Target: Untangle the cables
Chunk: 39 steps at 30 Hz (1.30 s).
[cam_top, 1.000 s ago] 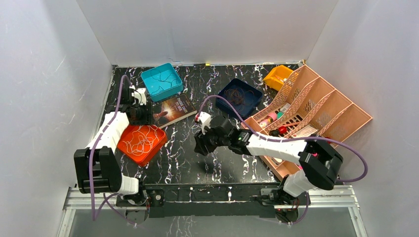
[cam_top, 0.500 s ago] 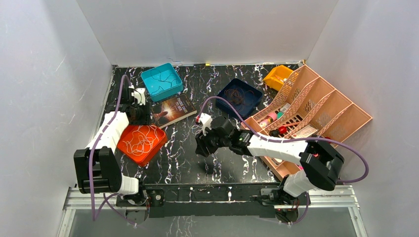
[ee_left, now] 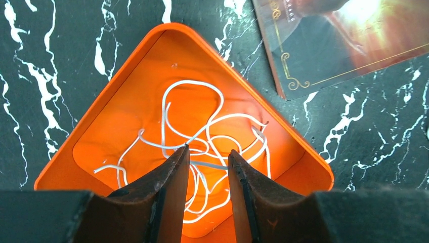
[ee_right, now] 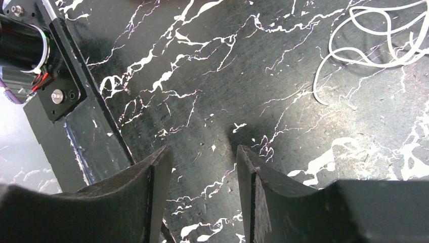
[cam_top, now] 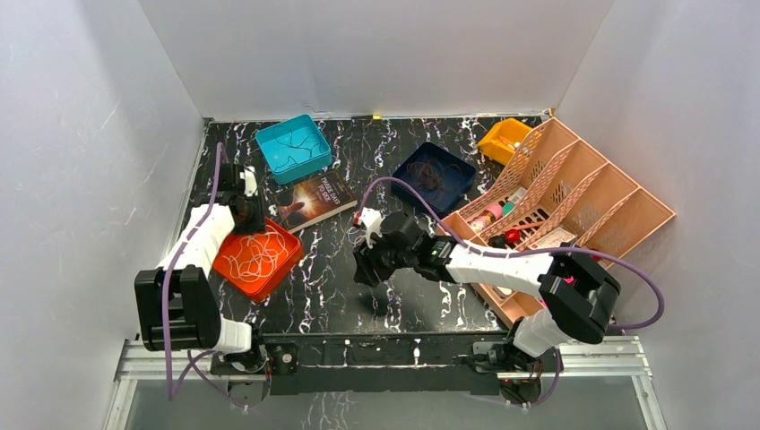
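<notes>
- Evidently the step in hand is a pick from the white cables (ee_left: 195, 119). They lie as a loose heap of loops in the orange tray (ee_left: 109, 109), at about 8 o'clock on the table (cam_top: 332, 296) in the overhead view.
- The left gripper (ee_left: 208, 163) hangs over that heap, toward its 6 o'clock side in the wrist view. Its jaws stand partly apart, and a few white strands run across the gap between the tips. Nothing looks clamped; I cannot tell whether the tips touch the wire.
- The right gripper (ee_right: 202, 162) hovers over bare table near the middle, with its jaws apart and nothing held. One more white cable (ee_right: 374, 40) lies loose on the table at its 1 o'clock, well clear of the tips.
- Dark wires sit in the teal tray (cam_top: 293, 148) at 11 o'clock. Brownish ones sit in the blue tray (cam_top: 434, 175) at 1 o'clock.
- A book (cam_top: 314, 199) lies just beside the orange tray, at its 1 o'clock.
- By my reading the untangling still has some way to go, though the colours already lie apart.
- The next move calls for closing on a single strand, not a bundle, then lifting slowly so the loops slide free rather than drag the whole heap or the tray.
</notes>
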### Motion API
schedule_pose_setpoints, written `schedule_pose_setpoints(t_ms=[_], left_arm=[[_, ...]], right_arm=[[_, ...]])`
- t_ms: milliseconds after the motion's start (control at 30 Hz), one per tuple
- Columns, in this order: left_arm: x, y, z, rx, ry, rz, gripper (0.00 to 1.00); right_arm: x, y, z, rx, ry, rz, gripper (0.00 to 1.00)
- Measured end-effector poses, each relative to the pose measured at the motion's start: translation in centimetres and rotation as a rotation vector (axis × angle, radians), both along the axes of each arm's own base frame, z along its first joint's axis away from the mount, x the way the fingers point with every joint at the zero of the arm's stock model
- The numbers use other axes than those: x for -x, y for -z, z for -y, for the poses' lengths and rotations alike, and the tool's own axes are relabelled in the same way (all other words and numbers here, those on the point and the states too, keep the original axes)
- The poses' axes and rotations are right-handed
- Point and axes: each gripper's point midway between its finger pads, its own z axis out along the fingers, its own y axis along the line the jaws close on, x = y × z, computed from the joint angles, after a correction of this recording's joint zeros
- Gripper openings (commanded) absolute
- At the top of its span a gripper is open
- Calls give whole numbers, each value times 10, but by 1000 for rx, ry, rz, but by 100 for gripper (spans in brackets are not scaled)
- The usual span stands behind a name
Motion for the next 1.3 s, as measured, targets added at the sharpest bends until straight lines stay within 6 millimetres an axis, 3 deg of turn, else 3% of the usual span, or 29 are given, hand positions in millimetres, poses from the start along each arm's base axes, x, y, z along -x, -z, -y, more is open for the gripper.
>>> schedule_pose_setpoints(t_ms=[400, 933, 1167, 1300], left_arm=[[17, 31, -7, -25, -66, -100, 28], [27, 55, -17, -74, -110, -201, 25], [28, 53, -18, -81, -120, -196, 31], [21, 35, -18, -75, -128, -125, 40]], right_arm=[[1, 0, -1, -3, -1, -10, 58], [2, 0, -1, -7, 5, -18, 58], [1, 0, -1, -5, 10, -15, 59], [-1, 0, 0, -2, 19, -9, 59]])
